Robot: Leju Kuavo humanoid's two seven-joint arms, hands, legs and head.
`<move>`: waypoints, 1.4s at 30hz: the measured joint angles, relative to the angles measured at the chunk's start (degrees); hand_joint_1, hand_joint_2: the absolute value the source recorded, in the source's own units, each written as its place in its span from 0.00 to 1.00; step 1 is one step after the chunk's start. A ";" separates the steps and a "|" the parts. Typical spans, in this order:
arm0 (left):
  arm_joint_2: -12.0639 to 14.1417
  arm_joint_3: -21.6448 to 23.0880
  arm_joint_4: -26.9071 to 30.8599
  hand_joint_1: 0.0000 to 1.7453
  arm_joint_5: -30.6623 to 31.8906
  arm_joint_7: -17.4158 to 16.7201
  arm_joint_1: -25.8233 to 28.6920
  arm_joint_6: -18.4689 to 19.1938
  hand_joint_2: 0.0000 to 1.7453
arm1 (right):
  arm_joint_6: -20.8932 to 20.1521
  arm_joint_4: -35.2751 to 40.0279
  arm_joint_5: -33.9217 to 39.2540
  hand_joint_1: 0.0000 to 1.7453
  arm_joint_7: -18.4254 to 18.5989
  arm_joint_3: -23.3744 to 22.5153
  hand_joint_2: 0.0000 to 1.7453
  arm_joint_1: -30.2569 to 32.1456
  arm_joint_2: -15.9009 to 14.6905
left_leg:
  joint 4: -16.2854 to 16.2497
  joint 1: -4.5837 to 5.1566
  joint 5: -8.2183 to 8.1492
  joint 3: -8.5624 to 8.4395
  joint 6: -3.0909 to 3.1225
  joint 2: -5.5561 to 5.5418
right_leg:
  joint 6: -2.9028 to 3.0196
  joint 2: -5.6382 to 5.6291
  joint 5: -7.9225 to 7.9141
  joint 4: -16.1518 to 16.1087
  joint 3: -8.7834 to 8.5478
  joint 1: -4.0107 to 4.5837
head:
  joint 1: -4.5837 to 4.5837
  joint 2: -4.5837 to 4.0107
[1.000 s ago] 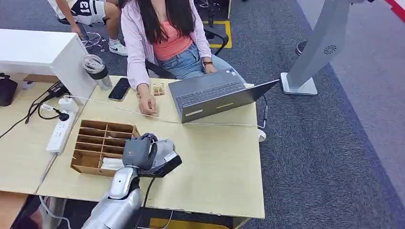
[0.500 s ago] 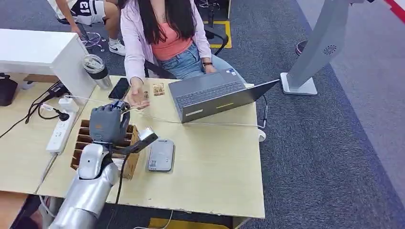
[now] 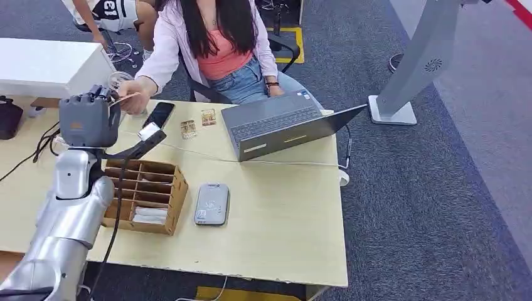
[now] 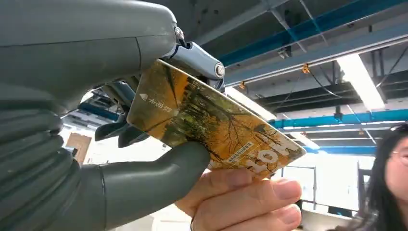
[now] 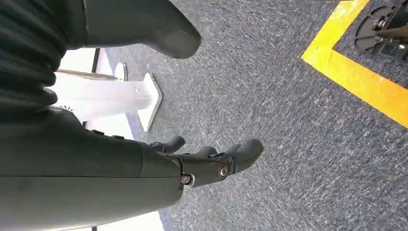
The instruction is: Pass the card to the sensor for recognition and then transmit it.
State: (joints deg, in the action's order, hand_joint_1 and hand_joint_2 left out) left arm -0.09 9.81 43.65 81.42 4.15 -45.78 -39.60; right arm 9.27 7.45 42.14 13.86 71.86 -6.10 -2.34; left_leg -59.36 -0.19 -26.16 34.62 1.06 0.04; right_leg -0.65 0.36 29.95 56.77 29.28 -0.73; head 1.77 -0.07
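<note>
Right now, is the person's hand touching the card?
Touching. The left wrist view shows the person's hand gripping the card from beneath, while the left hand holds it too.

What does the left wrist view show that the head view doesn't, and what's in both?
The left wrist view gives the autumn-tree print and white lettering on the orange card, the thick grey thumb pressed on its face, and ceiling lights behind.

The head view gives the wooden table with the flat grey card sensor, the brown divided wooden box, the open grey laptop and the black phone.

Both show the left hand holding the card while the person's hand grips it too.
</note>
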 joint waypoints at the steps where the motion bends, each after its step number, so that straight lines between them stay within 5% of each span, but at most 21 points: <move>1: 0.27 -0.13 -0.18 0.00 -0.29 0.07 -0.04 -0.02 1.00 | 0.00 -0.02 0.09 0.00 0.00 0.13 1.00 -0.01 0.00 | 0.00 0.00 0.00 0.00 0.00 0.00 | 0.00 0.00 0.00 0.00 0.00 0.00 | 0.00 0.00; 20: 0.39 -0.77 -1.13 0.00 -5.41 3.26 1.27 -0.02 1.00 | 0.13 -0.07 2.30 0.00 0.22 0.59 1.00 -0.19 0.00 | 0.00 0.01 0.00 0.00 0.00 0.00 | 0.00 0.00 0.00 -0.01 0.00 0.00 | 0.00 0.00; 25: -0.17 -0.20 7.77 0.00 -10.21 3.76 7.72 2.63 1.00 | 0.77 -0.07 4.42 0.00 0.33 0.59 1.00 -0.15 0.00 | 0.00 0.01 -0.01 0.03 0.00 0.01 | 0.00 -0.01 0.01 -0.03 0.04 -0.01 | 0.00 0.00; 35: -0.13 1.02 17.04 0.00 -11.58 3.11 12.87 4.35 1.00 | 1.20 -0.07 5.51 0.00 0.39 0.59 1.00 -0.13 0.00 | 0.00 0.01 0.00 0.03 0.00 0.02 | 0.01 -0.03 -0.01 -0.02 0.04 -0.01 | 0.00 0.00; 42: 0.68 5.12 27.83 0.00 -11.26 0.98 22.37 6.95 1.00 | 2.12 -0.07 7.69 0.00 0.81 0.59 1.00 0.14 0.00 | 0.00 0.01 -0.02 0.13 0.01 0.00 | -0.01 0.00 0.01 -0.05 0.12 -0.01 | 0.02 0.00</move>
State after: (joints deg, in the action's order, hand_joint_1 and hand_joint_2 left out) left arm 0.59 14.93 71.48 70.16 5.13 -23.41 -32.65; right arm 11.39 7.39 49.84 14.67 72.46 -5.95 -2.34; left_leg -59.36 -0.18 -26.17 34.75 1.07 0.04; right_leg -0.66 0.36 29.96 56.72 29.40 -0.75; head 1.79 -0.07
